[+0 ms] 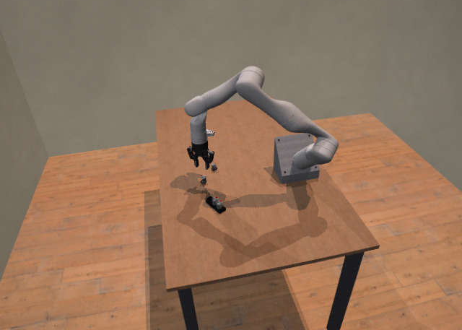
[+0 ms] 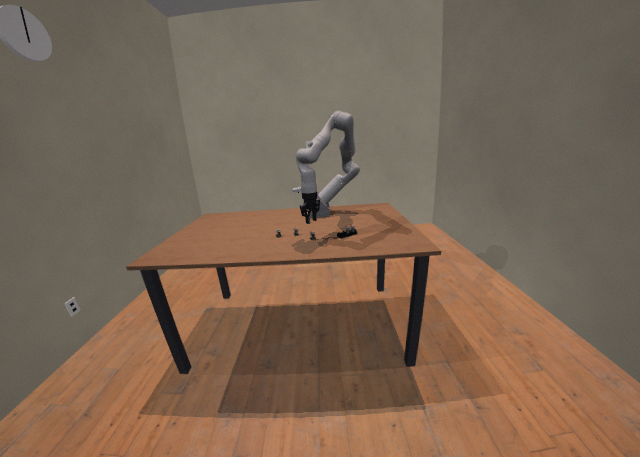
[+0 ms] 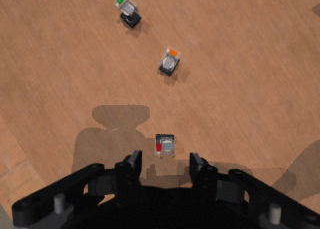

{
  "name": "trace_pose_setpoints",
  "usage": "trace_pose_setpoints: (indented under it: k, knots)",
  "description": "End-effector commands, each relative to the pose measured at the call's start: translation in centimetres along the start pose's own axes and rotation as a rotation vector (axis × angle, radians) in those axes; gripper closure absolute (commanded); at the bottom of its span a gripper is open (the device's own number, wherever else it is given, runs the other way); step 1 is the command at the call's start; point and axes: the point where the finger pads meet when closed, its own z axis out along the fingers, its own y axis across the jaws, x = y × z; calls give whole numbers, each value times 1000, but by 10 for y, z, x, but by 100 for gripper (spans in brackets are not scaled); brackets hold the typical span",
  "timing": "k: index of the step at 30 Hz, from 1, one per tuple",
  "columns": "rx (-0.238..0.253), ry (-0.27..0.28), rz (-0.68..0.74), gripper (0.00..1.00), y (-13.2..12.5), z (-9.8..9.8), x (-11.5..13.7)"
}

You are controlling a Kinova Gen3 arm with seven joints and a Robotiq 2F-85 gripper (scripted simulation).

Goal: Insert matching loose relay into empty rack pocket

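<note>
The black rack (image 1: 222, 209) (image 2: 341, 234) lies on the table and holds two relays with red buttons; its pockets are too small to make out clearly. A loose relay with a red button (image 1: 203, 179) (image 2: 312, 235) (image 3: 166, 146) stands upright on the table near the rack. My gripper (image 1: 201, 166) (image 2: 311, 220) (image 3: 165, 161) is partly open and empty, pointing down above the table. In the wrist view the red-button relay shows between and just beyond the fingertips, well below them. The rack is out of the wrist view.
A loose relay with an orange button (image 1: 214, 167) (image 2: 296, 231) (image 3: 169, 63) stands beyond the red one. A green-button relay (image 2: 278, 232) (image 3: 128, 9) is farther off; the top view does not show it clearly. The table edge is on the left in the wrist view.
</note>
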Motion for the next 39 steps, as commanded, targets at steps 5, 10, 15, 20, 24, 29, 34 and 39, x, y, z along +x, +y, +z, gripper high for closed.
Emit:
trace_pose_setpoints:
  k: [5, 10, 15, 20, 24, 29, 34, 39]
  knots:
    - [2, 0, 0, 47, -1, 0, 0]
    - [2, 0, 0, 47, -1, 1, 0]
    - [1, 0, 1, 47, -1, 4, 0]
    - [1, 0, 1, 47, -1, 9, 0]
    - [1, 0, 1, 47, -1, 11, 0]
    - [1, 0, 1, 47, -1, 17, 0]
    - [1, 0, 1, 47, -1, 24, 0]
    - [1, 0, 1, 47, -1, 30, 0]
